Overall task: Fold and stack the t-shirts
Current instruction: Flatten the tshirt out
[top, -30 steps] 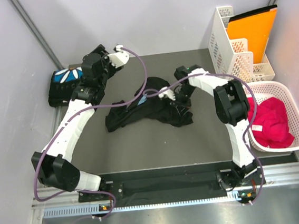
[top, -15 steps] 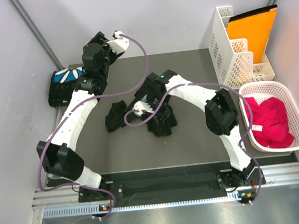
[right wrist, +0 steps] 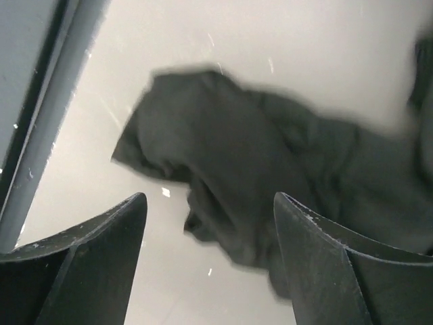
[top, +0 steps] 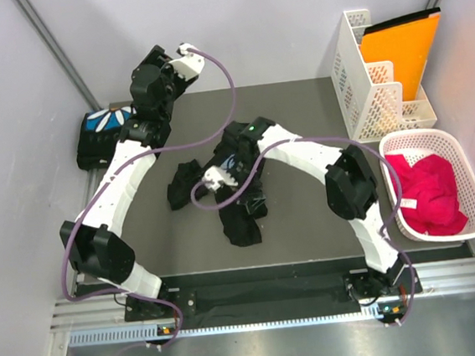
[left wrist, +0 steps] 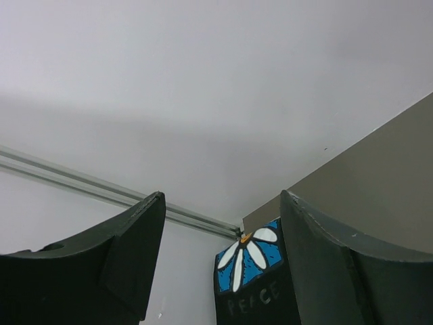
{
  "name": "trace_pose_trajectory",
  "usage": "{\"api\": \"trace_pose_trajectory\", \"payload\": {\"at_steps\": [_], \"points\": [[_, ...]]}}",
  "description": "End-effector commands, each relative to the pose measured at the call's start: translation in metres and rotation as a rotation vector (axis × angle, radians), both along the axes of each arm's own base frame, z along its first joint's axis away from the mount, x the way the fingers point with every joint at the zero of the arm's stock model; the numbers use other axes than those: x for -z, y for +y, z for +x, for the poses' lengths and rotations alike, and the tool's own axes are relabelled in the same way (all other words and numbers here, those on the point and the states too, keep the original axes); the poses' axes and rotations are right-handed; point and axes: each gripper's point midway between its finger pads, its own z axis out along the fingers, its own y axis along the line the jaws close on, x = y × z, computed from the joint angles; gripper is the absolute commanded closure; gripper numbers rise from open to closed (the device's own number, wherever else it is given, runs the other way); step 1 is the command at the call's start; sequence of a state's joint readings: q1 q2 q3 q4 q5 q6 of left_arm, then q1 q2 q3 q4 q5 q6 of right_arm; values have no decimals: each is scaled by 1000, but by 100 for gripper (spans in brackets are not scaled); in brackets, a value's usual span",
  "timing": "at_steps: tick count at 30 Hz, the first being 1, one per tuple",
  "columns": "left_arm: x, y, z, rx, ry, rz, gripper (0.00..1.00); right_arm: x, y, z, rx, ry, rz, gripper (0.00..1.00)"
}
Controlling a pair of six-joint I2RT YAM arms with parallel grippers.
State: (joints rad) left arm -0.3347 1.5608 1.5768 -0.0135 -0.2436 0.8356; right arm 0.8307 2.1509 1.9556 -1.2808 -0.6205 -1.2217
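Observation:
One of the t-shirts, folded with its blue print of white petals up (top: 103, 130), lies in the far left corner of the table. It shows low between my left gripper's (left wrist: 220, 198) open fingers, as the petal-print shirt (left wrist: 252, 267). That gripper is raised above it and holds nothing. A second black t-shirt (top: 239, 216) lies crumpled at the middle of the table. My right gripper (top: 224, 172) hovers over it. In the right wrist view this gripper (right wrist: 210, 198) is open and the crumpled shirt (right wrist: 270, 176) is below it, blurred and free of the fingers.
A white basket (top: 465, 160) holding red cloth (top: 431, 193) stands at the right edge. Behind it is a white rack (top: 357, 65) with an orange folder (top: 397, 45). Purple cables loop over both arms. Grey walls close in the back and left sides.
My right gripper carried the black shirt to the left and towards the front, then opened and let it go; the cloth now lies lower on the table. The left arm rose slightly.

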Motion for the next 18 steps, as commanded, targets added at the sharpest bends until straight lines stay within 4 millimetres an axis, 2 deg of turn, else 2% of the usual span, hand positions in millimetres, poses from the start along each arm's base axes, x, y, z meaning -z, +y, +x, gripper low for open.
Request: {"api": "trace_pose_trajectory", "payload": {"at_steps": [1, 4, 5, 6, 7, 9, 10, 11, 12, 13, 14, 15, 18], "points": [[-42, 2, -6, 2, -118, -56, 27, -45, -32, 64, 264, -39, 133, 23], [-42, 3, -7, 1, -116, -65, 27, -58, -53, 104, 450, -33, 186, 23], [-40, 3, -9, 1, -111, -68, 27, -59, -72, 126, 536, -32, 196, 23], [-36, 3, -10, 1, -100, -70, 27, -58, -80, 138, 611, -7, 196, 23], [-34, 3, -11, 5, -92, -75, 27, -64, -97, 161, 681, -24, 227, 23], [-20, 0, -14, 15, -56, -66, 27, -60, -106, 183, 791, 26, 237, 23], [-16, -1, -17, 23, -40, -59, 27, -67, -115, 203, 830, 1, 269, 23], [-5, -2, -18, 27, -18, -47, 27, -53, -119, 213, 860, 17, 248, 23], [-2, -5, -20, 36, -13, -40, 27, -50, -120, 221, 889, 12, 239, 25], [7, -5, -25, 42, 21, -19, 27, -55, -121, 234, 896, -27, 254, 25], [16, -6, -26, 45, 42, -6, 27, -49, -123, 241, 904, -52, 234, 25], [19, -9, -29, 50, 49, 2, 27, -38, -124, 249, 916, -64, 215, 26], [29, -10, -33, 56, 77, 21, 27, -23, -123, 270, 906, -165, 200, 25]]}}
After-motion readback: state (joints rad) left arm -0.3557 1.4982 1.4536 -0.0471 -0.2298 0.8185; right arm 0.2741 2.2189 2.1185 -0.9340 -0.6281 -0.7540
